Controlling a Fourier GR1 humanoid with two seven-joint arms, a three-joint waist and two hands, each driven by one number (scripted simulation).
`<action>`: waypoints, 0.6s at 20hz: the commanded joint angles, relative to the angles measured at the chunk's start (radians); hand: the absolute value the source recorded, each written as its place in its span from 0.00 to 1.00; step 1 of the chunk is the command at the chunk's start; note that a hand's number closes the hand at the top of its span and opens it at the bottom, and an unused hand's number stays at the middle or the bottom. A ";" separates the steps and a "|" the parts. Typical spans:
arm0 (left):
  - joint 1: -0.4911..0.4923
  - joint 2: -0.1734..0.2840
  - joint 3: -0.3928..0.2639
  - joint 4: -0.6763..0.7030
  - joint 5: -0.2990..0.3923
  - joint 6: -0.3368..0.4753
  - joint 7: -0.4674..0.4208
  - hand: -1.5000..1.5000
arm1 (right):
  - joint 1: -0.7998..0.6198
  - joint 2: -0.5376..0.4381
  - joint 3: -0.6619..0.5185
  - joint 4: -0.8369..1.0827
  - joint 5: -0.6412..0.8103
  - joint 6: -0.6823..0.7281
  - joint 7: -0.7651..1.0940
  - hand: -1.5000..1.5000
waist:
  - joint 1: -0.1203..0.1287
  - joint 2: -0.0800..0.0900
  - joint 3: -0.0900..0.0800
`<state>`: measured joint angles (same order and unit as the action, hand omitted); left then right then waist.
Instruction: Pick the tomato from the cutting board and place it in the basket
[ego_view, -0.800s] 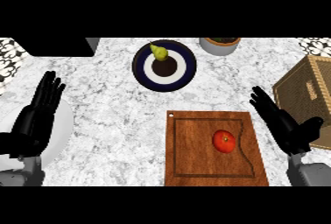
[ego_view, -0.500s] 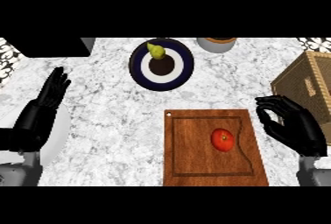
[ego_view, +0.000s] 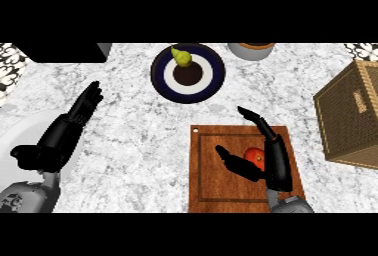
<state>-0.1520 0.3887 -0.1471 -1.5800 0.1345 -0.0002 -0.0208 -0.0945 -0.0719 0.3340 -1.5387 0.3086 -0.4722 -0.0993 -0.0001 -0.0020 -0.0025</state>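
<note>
A red tomato (ego_view: 255, 156) lies on the wooden cutting board (ego_view: 214, 190) at the lower middle of the head view. My right hand (ego_view: 275, 165) is over the board, fingers curving left beyond the tomato's far side and thumb reaching under its left side; it is open and partly hides the tomato. The woven basket (ego_view: 353, 117) stands at the right edge, apart from the board. My left hand (ego_view: 65, 132) rests open at the left, fingers up and to the right.
A dark blue plate (ego_view: 161, 75) with a white ring holds a yellow-green pear (ego_view: 181, 56) behind the board. A grey pot (ego_view: 251, 50) sits at the back. A black block (ego_view: 59, 51) fills the back left corner.
My right hand has swung left from beside the board to over it and now flanks the tomato. The view has shifted slightly; my left hand has turned to point up and to the right.
</note>
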 joint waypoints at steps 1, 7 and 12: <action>0.003 0.006 -0.002 0.001 -0.005 -0.018 -0.016 0.50 | -0.051 0.033 0.041 0.015 0.274 -0.182 0.231 0.00 | -0.002 -0.004 -0.004; 0.002 0.005 0.012 0.027 -0.013 0.001 -0.001 0.50 | -0.051 -0.109 -0.011 -0.079 0.597 -0.066 0.573 0.00 | -0.049 -0.016 -0.009; -0.008 0.007 0.022 0.011 -0.011 0.011 0.025 0.50 | -0.084 -0.184 0.030 -0.135 0.655 0.309 0.824 0.00 | -0.047 -0.021 -0.011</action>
<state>-0.1491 0.3965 -0.1340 -1.5728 0.1250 0.0020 -0.0067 -0.1647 -0.2092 0.3351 -1.6191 0.8980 -0.3717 0.5470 -0.0378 -0.0194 -0.0123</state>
